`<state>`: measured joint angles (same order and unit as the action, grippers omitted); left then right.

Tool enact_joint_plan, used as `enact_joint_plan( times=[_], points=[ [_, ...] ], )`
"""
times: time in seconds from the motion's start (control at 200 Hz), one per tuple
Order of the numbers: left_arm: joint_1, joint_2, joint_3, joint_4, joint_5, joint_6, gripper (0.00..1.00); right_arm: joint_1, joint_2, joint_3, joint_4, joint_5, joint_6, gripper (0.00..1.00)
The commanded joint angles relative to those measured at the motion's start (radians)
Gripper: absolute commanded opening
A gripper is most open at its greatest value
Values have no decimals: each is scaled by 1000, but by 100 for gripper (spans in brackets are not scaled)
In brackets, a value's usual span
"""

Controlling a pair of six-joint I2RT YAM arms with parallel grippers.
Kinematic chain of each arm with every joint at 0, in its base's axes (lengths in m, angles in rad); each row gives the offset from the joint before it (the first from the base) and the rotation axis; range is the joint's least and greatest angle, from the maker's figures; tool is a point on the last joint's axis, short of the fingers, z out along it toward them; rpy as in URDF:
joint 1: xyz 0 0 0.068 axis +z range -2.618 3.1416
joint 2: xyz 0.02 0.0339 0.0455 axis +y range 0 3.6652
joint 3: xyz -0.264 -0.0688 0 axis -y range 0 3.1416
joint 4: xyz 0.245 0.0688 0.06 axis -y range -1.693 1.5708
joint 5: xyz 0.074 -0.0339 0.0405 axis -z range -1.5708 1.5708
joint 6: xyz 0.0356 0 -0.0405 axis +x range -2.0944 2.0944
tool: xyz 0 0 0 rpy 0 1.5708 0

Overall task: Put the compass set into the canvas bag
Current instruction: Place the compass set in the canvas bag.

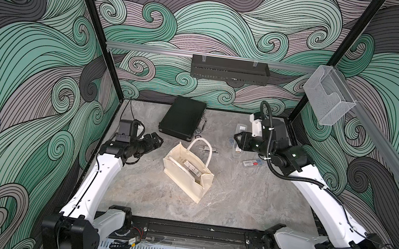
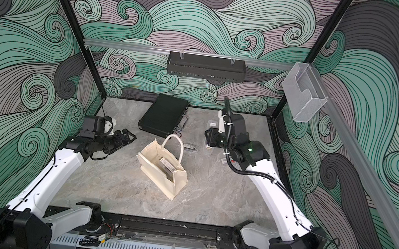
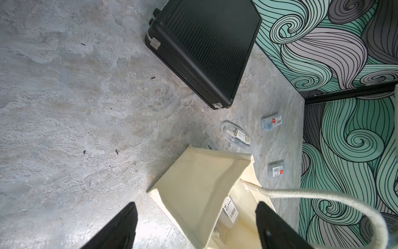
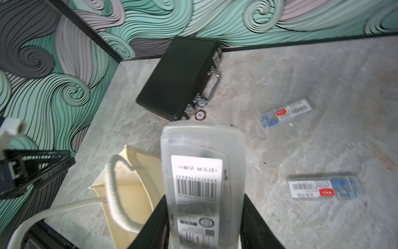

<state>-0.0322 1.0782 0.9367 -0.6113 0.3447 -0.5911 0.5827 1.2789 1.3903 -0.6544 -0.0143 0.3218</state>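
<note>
Noted jaws of right gripper (image 4: 203, 204) clamped on one end of compass set (image 4: 202, 168), far end free.

Right wrist view: held set is a clear labelled box; canvas bag (image 4: 133, 189) ahead, handle (image 4: 113, 183) standing up.

Left wrist view: recorded left gripper (image 3: 195, 204) with jaws spread wide, empty, off to the left of bag; second case (image 3: 229, 210) already inside bag.

Both top views: bag upright, right gripper off to its side, not yet over its mouth.

Judged risks: set snagging handle or rim and toppling soft bag; slipping from end grip.

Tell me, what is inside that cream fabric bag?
A clear barcoded case lies inside the canvas bag. Its walls hide the rest of the floor.
</note>
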Motion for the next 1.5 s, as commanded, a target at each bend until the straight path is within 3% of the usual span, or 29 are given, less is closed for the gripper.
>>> enact_joint_plan(
  times=[0.0,0.23,0.49,0.936,1.496],
  points=[
    [11,-11,19,-2,13,-10,87,110,64,86,-2,81,-128,40],
    [11,-35,13,-15,1,-9,87,298,213,219,-7,146,-247,40],
    [11,-43,17,-22,-4,-1,87,389,360,317,-61,168,-300,41],
    [10,-56,8,-39,-13,6,87,410,591,437,-284,135,-284,40],
    [11,-62,-19,-28,-12,-3,87,411,747,435,-344,90,-257,42]
  ],
)
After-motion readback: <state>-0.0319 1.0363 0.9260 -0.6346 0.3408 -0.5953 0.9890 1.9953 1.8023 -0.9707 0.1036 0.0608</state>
